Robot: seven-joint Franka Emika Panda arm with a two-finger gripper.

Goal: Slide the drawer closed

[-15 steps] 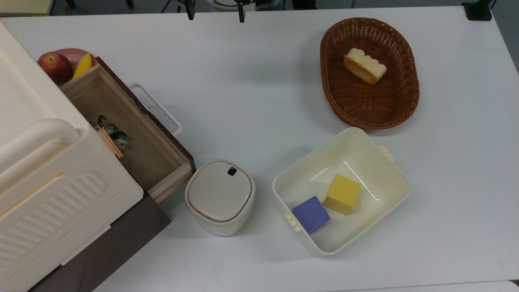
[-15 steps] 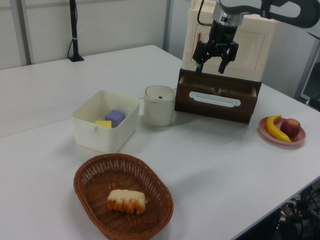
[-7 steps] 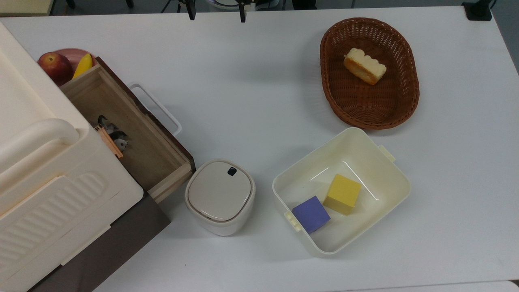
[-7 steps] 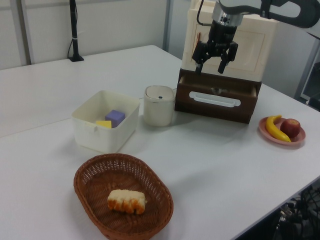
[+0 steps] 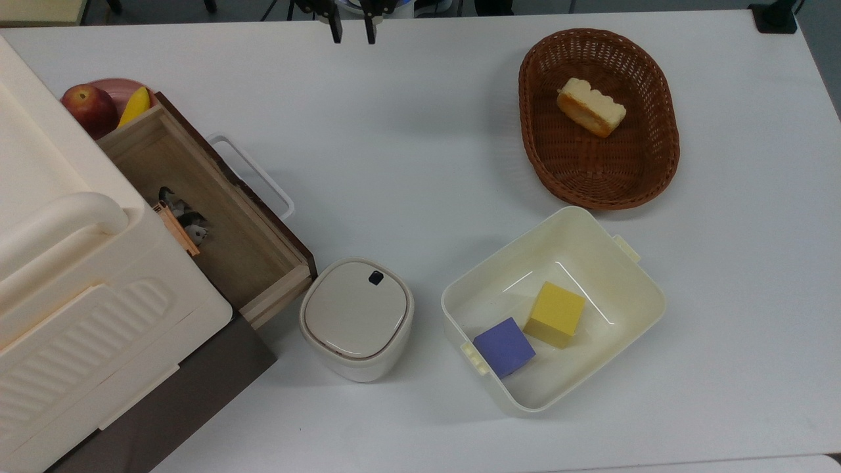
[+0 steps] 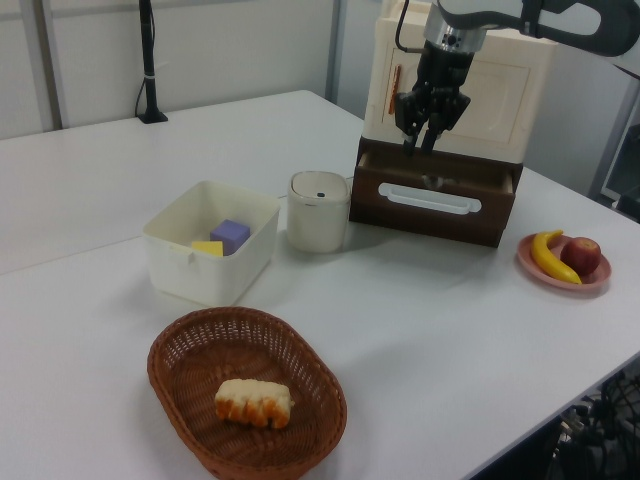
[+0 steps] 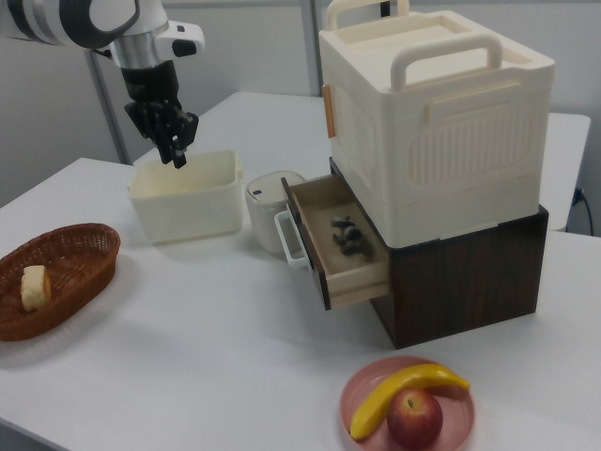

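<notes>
White tabletop (image 5: 420,131) fills the scene, and we take the dark brown cabinet (image 5: 177,401) as our landmark.

Top view: we see the drawer (image 5: 217,210) pulled out of the cabinet toward the table's middle, white loop handle (image 5: 253,174) on its front, small dark bits (image 5: 184,220) lying inside. Beige lidded canister (image 5: 357,318) sits just beside the drawer's lower corner; cream bin (image 5: 647,295) with a yellow cube (image 5: 555,314) and a purple cube (image 5: 504,347) is farther out; wicker basket (image 5: 663,164) with bread (image 5: 590,106) is well apart. Gripper (image 5: 353,26) shows at the top edge, fingers close together.

Left view: gripper (image 6: 422,145) hangs above the open drawer (image 6: 435,195), fingers nearly together, holding nothing.

Right view: drawer (image 7: 333,244) juts out of the cabinet; gripper (image 7: 177,150) is well apart from it, up in front of the bin. Pink plate (image 7: 460,427) with banana (image 7: 404,390) and apple (image 7: 413,418) lies near the cabinet.
</notes>
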